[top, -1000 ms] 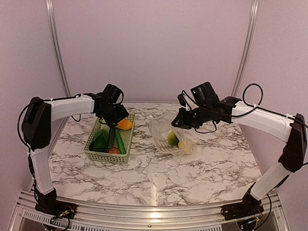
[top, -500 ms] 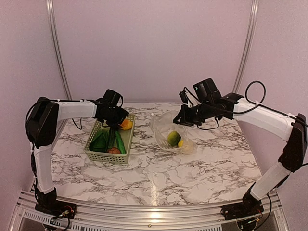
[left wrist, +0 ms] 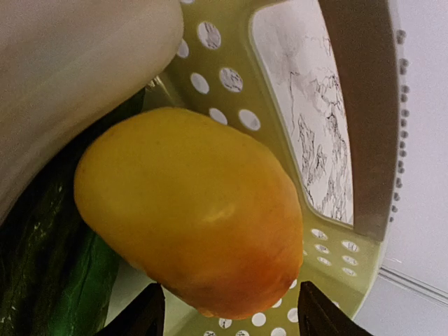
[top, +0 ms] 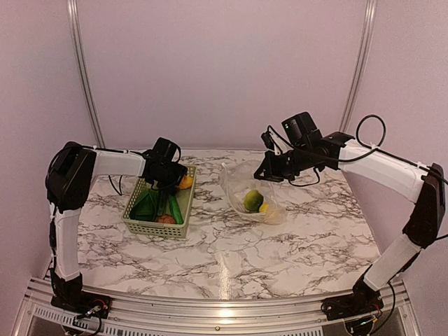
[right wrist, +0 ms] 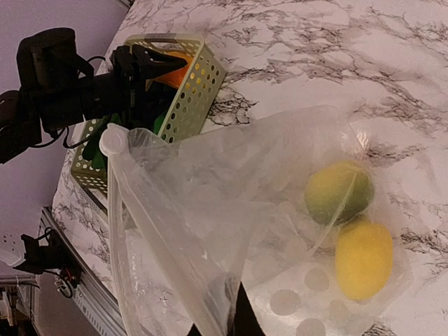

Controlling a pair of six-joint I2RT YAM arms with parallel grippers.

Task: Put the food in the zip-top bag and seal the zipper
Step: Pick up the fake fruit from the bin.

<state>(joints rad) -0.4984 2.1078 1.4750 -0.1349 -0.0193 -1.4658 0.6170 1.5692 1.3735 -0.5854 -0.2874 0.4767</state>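
The clear dotted zip-top bag (top: 246, 190) lies right of centre, its mouth edge lifted by my right gripper (top: 268, 175), which is shut on the bag (right wrist: 210, 210). Its ridged zipper (right wrist: 150, 231) runs along the raised edge. Inside lie a green-yellow fruit (right wrist: 338, 190) and a yellow lemon (right wrist: 363, 257). My left gripper (top: 173, 183) is open inside the pale green basket (top: 140, 222), its fingertips (left wrist: 143, 315) either side of the orange-yellow piece (left wrist: 192, 210). Green pieces (top: 148, 206) and a reddish-brown round one (top: 166, 219) stay in the basket.
The marble table's back edge meets the pink wall just behind the basket and bag. Cables hang from both arms. The metal frame rail runs along the near edge.
My left gripper has lowered into the basket's far end, over the orange piece. My right gripper has lifted the bag's edge slightly and shifted back; the two fruits stayed about where they were in the bag.
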